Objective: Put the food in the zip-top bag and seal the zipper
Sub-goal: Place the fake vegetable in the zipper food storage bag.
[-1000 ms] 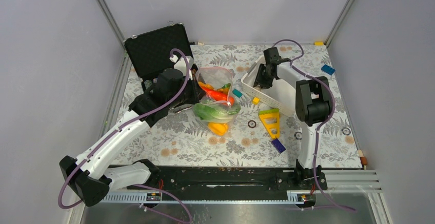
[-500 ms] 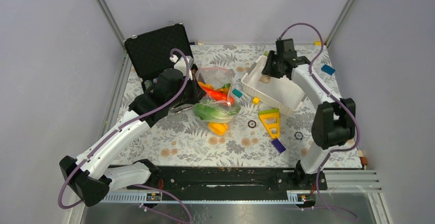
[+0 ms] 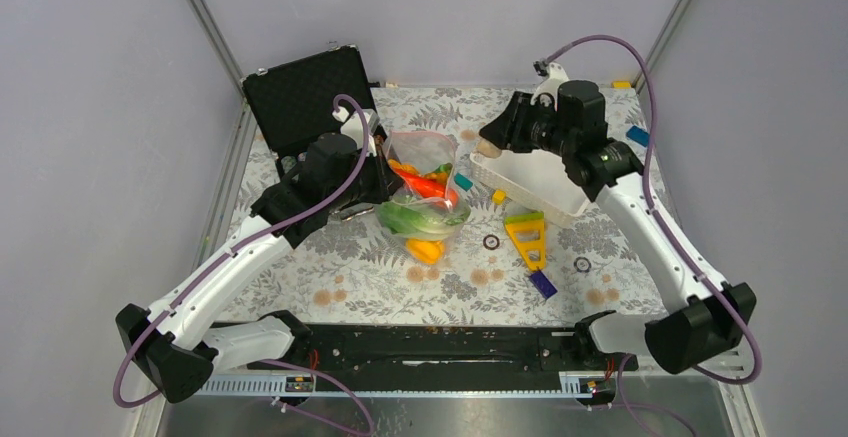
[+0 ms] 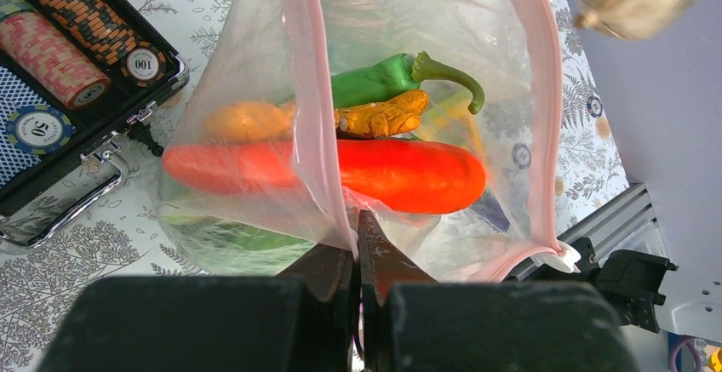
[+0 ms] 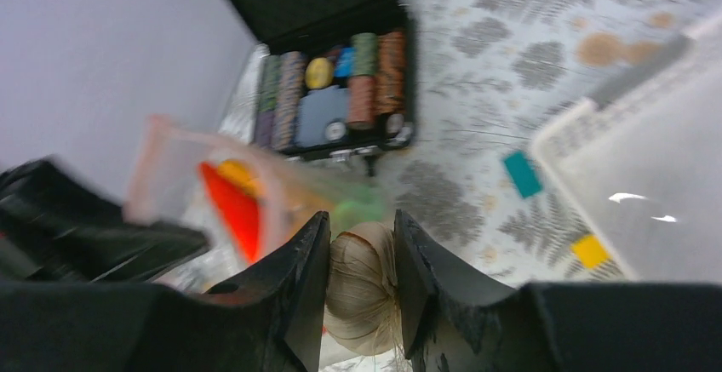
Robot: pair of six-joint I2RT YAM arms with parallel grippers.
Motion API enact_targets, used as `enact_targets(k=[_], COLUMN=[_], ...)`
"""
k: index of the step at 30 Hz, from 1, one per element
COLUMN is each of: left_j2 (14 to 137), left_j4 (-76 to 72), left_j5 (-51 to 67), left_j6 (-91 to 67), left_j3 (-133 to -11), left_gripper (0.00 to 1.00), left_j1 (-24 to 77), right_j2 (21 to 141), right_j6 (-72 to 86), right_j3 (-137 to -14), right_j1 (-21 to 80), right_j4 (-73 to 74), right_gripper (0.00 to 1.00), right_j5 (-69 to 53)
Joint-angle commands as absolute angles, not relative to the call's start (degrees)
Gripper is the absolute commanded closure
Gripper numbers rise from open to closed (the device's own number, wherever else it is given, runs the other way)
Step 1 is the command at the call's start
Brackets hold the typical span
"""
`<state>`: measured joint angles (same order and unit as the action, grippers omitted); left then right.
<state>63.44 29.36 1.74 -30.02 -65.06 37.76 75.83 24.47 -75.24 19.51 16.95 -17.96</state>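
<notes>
A: Noticed any change over the last second?
B: Yes. Right jaws up and out of the white basket (image 3: 545, 185), clamped on a pale garlic-like food piece (image 5: 362, 278), swung left toward the zip-top bag (image 3: 420, 162)
A: And on the left?
B: Left jaws pinched shut on the bag's rim, propping the mouth open beside the black case (image 3: 300, 97), toward the far-left corner of the counter (image 3: 350, 287). Zipper (image 4: 549, 91) unsealed; red chili (image 4: 409, 176) and green pepper (image 4: 375, 78) already inside
A: Meaning for the task?
B: Probably another food about to drop in, with sealing to come after
</notes>
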Motion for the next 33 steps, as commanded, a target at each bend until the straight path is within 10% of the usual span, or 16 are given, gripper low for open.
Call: enact_targets(k=[1,18,33], left_j2=[61.9,60.8,58.1], left_j4=[25.7,27.3,31.6], left_j5=[3.2,5.5,1.3], left_j6=[-30.1,-32.5,-27.5], left_j3=[-65.4,-66.0,-64.4], left_gripper=[0.99,0.97,0.97], left_j1=[37.5,37.5,37.5], right_j2=[71.1,83.0,80.7], right_j6=[23.8,10.8,5.1], right_j3=[-77.0,-85.6,-78.2], right_j1=[25.0,46.1,48.3], right_j4=[12.3,15.4,8.3], right_gripper=[0.77,0.65,0.05], right_j5=[-22.7,0.2,-14.8])
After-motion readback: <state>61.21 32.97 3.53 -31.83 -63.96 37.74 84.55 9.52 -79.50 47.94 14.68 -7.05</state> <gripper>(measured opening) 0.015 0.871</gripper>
